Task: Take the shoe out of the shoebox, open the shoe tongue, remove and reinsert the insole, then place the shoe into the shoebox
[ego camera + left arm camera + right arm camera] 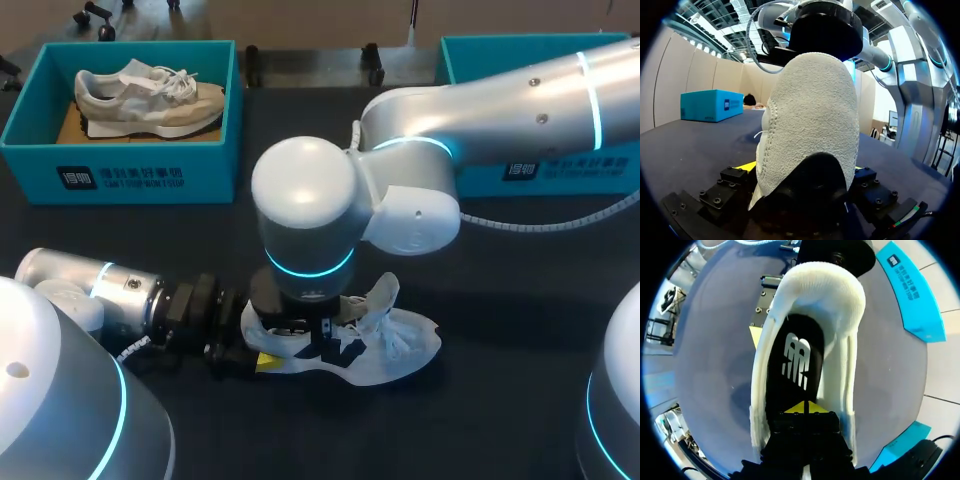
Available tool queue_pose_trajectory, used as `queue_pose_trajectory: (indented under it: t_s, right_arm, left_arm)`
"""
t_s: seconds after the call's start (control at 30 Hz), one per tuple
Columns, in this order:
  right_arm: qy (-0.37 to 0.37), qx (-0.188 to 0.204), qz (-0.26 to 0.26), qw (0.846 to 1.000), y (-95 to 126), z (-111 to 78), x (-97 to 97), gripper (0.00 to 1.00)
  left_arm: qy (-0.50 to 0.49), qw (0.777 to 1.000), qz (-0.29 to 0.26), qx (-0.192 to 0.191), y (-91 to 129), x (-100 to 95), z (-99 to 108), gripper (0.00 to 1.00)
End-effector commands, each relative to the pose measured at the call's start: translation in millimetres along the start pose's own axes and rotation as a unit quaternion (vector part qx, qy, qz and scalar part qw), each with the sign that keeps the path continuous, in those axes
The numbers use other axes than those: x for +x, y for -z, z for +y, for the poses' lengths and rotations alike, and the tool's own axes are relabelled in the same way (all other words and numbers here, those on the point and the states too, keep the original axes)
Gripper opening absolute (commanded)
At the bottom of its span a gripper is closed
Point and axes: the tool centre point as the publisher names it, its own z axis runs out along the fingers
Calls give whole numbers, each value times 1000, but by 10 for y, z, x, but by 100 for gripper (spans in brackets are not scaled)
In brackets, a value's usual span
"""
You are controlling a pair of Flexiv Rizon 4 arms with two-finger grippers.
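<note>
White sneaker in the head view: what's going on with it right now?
The white knit sneaker sits on the black table. The left gripper is shut on its heel. The right gripper is down in its opening from above, tips together on the black insole, which lies inside the shoe.

Shoe (pixel 405 335) lies front-centre on the table (pixel 500 285) — shoebox (pixel 120 175) behind-left holds a second shoe (pixel 150 95); another box (pixel 580 170) behind-right.
</note>
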Motion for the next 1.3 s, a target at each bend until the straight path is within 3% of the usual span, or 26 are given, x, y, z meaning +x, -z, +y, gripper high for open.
queue_pose_trajectory:
  t_s: [0.03, 0.27, 0.37, 0.57, 1.03, 1.3]
  right_arm:
    - [-4, -5, -6, 1000, 39, -117, 14, 0]
    - [-9, -3, -11, 1000, 47, -166, -8, 2]
    - [-10, -2, -11, 1000, 28, -173, -19, 27]
    - [-13, -3, -6, 1000, -31, -207, -22, 35]
    - [-28, 9, 67, 997, -295, -207, 15, 33]
    - [-23, 25, 128, 991, -321, -166, 145, 19]
  left_arm:
    - [0, 1000, -1, 0, 2, -8, 17, 0]
    - [0, 1000, -1, 0, 2, -8, 17, 0]
    - [0, 1000, -1, 0, 2, -8, 17, 0]
    - [0, 1000, -1, 0, 2, -8, 17, 0]
    - [0, 1000, -1, 0, 2, -8, 17, 0]
    - [0, 1000, -1, 0, 2, -8, 17, 0]
